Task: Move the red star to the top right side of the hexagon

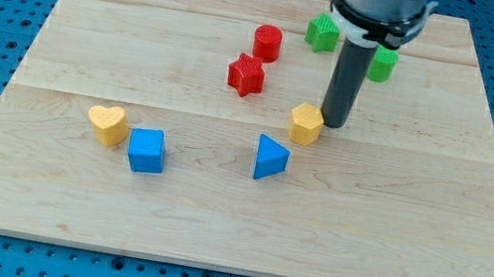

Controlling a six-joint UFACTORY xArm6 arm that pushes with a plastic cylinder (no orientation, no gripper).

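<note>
Board [64, 209]: our wooden work surface, blocks scattered mid-top.
Arm: we carry no claw, only a rod; its upper part is cut off at the view's top.
Green blocks [322, 31]: shapes unclear, one partly hidden behind our rod.
Red star [246, 75]: up-left of the yellow hexagon [306, 124], apart.
My tip [334, 123]: just right of the hexagon, seemingly staged there.

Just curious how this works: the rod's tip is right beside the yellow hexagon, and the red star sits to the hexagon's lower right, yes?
Not quite. My tip is indeed right beside the yellow hexagon, on its right, but the red star sits to the hexagon's upper left, not lower right. The camera view shows this.
</note>
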